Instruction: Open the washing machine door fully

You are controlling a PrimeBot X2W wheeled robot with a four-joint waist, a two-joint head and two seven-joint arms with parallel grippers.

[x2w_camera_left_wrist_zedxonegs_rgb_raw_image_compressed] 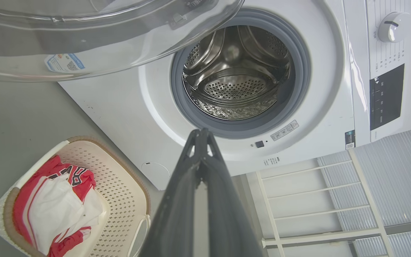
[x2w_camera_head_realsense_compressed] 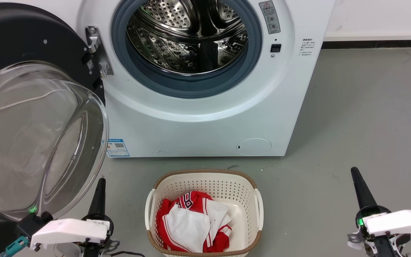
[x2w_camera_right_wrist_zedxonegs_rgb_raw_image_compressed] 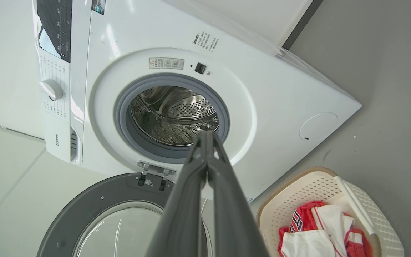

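**Door stood wide open; both grippers closed and empty**

You had the door [x2w_camera_head_realsense_compressed: 41,107] open well clear of the washer [x2w_camera_head_realsense_compressed: 198,121], hanging from its hinge [x2w_camera_head_realsense_compressed: 96,51] on the left side of the opening. In the head view its black frame [x2w_camera_head_realsense_compressed: 20,35] sat at the upper left. Its glass bowl [x2w_camera_head_realsense_compressed: 23,160] bulged out and down toward your left arm. The steel drum [x2w_camera_head_realsense_compressed: 187,35] and the grey-blue ring [x2w_camera_head_realsense_compressed: 191,84] were fully exposed.

Your left gripper [x2w_camera_head_realsense_compressed: 101,184] was low at the left, its fingers pressed together at the tips and gripping nothing. It stood just beside the lower rim of the bowl. In the left wrist view the fingertips [x2w_camera_left_wrist_zedxonegs_rgb_raw_image_compressed: 200,137] were apart from the glass, which crossed the top of that view.

Your right gripper [x2w_camera_head_realsense_compressed: 355,175] was at the lower right over the bare floor [x2w_camera_head_realsense_compressed: 362,117], well away from the washer. Its fingers [x2w_camera_right_wrist_zedxonegs_rgb_raw_image_compressed: 205,142] were likewise closed on each other and empty.

A cream basket [x2w_camera_head_realsense_compressed: 205,176] sat on the floor in front of the washer, between your two arms. It held red and white clothes [x2w_camera_head_realsense_compressed: 191,225].
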